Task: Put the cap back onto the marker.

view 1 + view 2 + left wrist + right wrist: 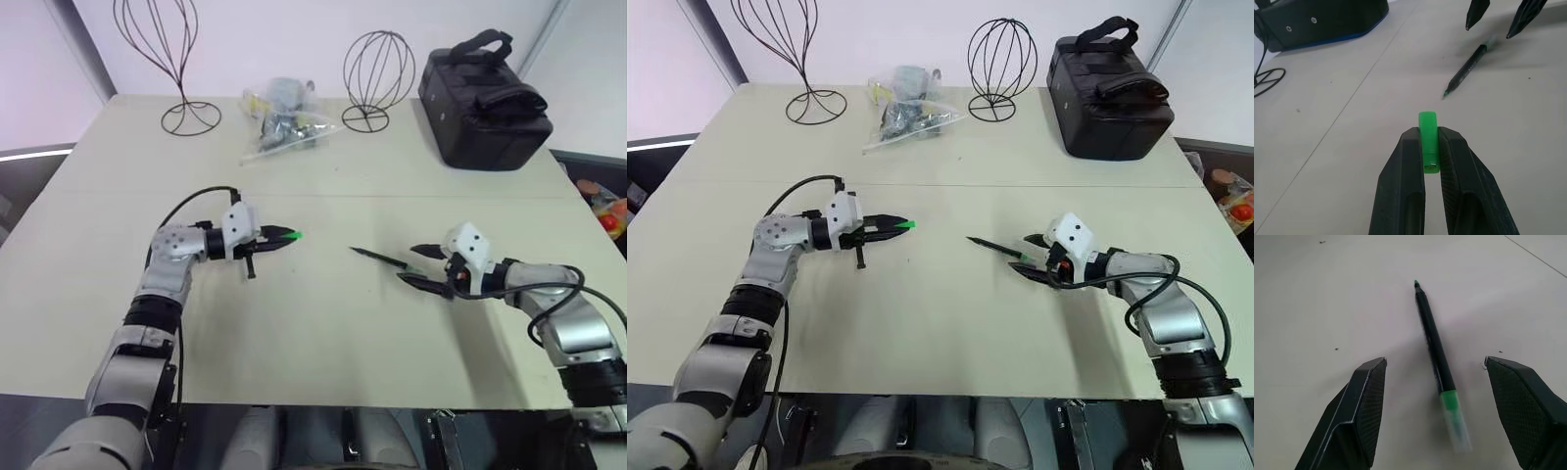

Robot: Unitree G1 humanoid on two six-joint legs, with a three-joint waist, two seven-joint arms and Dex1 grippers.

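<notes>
Clamped between the two black fingers of the left gripper (pixel 1430 147) sits the cap (pixel 1428 142), a tiny bright green plastic cylinder that sticks out a little past the fingertips. That gripper hangs above the table's left half and points to the right, toward the marker (pixel 1437 360).

This thin black pen-like stick lies flat on the pale beige table (pixel 323 343), right of centre. Its small green writing tip points toward the left gripper, and its other end, with a green band and a clear stub, lies nearest the right gripper (pixel 1449 396). The right gripper's fingers (pixel 1359 401) stand wide apart, one on each side of that rear end and not touching it. Cap and marker are well apart, with bare tabletop between them.

Farther back on the table lies a clear plastic bag of mixed small items (pixel 279 117). A black wire stand with a rounded, head-shaped frame (pixel 377 78) stands just to the right of the bag, and a taller black wire stand of the same kind (pixel 176 69) stands to its left. At the back right corner sits a black fabric case with a carrying handle (pixel 485 98).
</notes>
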